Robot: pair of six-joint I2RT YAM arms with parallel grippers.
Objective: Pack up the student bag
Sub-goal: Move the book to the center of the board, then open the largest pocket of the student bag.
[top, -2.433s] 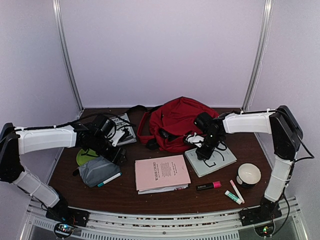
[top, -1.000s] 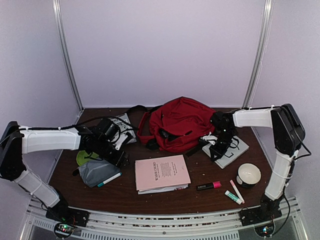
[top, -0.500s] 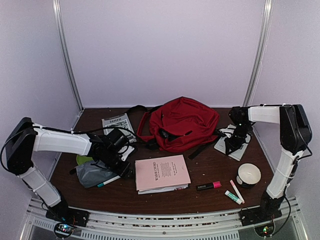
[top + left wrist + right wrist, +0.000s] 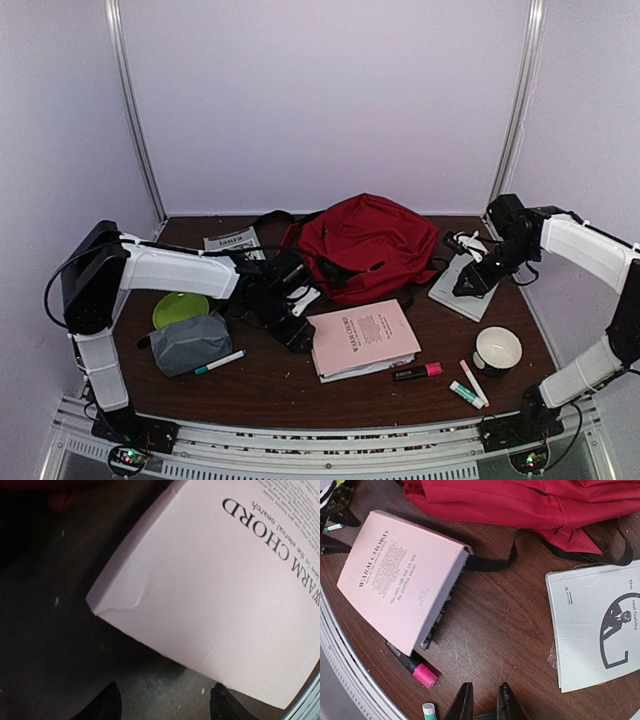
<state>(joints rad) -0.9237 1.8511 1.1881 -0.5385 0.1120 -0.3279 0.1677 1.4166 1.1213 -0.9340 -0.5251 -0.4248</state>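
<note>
Beside student bag (image 4: 365, 245), pink booklet (image 4: 365, 338)

The pink book (image 4: 402, 577) carries the cover title "WARM CHORD", with smaller text beneath it too fine to read. The white book (image 4: 597, 630) shows "The" and "reat Gatsby", partly cut off.

Backpack (image 4: 365, 245) rear centre; booklet (image 4: 366, 338) before it; mug (image 4: 497, 350) right.

The left gripper (image 4: 297, 335) is stretched low toward the middle with fingers (image 4: 105, 705) parted, while the right gripper (image 4: 465, 287), at 2 o'clock, is nearly closed and empty.
</note>
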